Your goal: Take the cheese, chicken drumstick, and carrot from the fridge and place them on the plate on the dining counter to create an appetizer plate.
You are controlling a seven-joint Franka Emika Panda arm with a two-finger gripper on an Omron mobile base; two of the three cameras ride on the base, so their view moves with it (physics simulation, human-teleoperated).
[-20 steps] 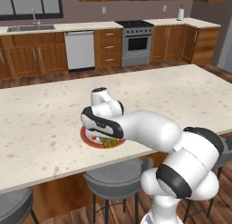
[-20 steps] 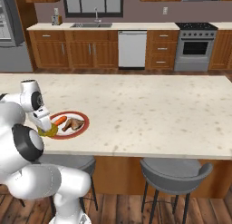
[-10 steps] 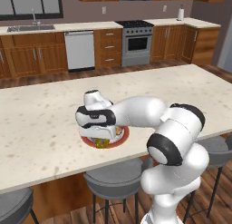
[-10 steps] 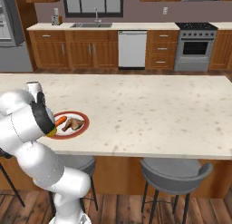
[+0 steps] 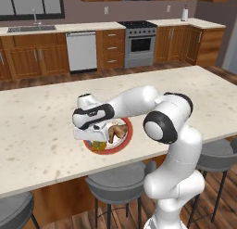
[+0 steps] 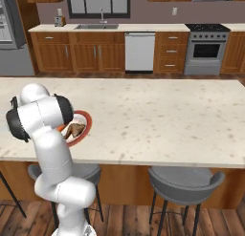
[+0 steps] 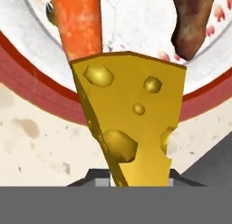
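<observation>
**Cheese wedge at the edge of the red-rimmed plate**

In the left base view the white arm bends low over the long beige speckled stone dining counter [image 5: 41, 126]. Its two-finger gripper [image 5: 96, 142] is down at the round white plate with the broad red rim [image 5: 124, 138]. A lumpy golden-brown chicken drumstick [image 5: 117, 130] lies on the plate, just beside the hand. Under the hand a small yellow piece shows, the cheese.

In the right base view the arm's elbow covers most of the plate [image 6: 87, 120]; the drumstick [image 6: 74, 130] is visible on it, and a thin orange strip at the elbow's edge could be the carrot, but I cannot tell for sure.

In the hand view the yellow-orange cheese wedge with holes [image 7: 131, 123] stands very close to the camera, its lower end between the finger tips. It covers the red rim [image 7: 27, 89]. Behind it the thin bright orange carrot [image 7: 78, 26] and the drumstick [image 7: 191, 21] lie on the white middle. Whether the fingers press the cheese or are apart, I cannot tell.
</observation>
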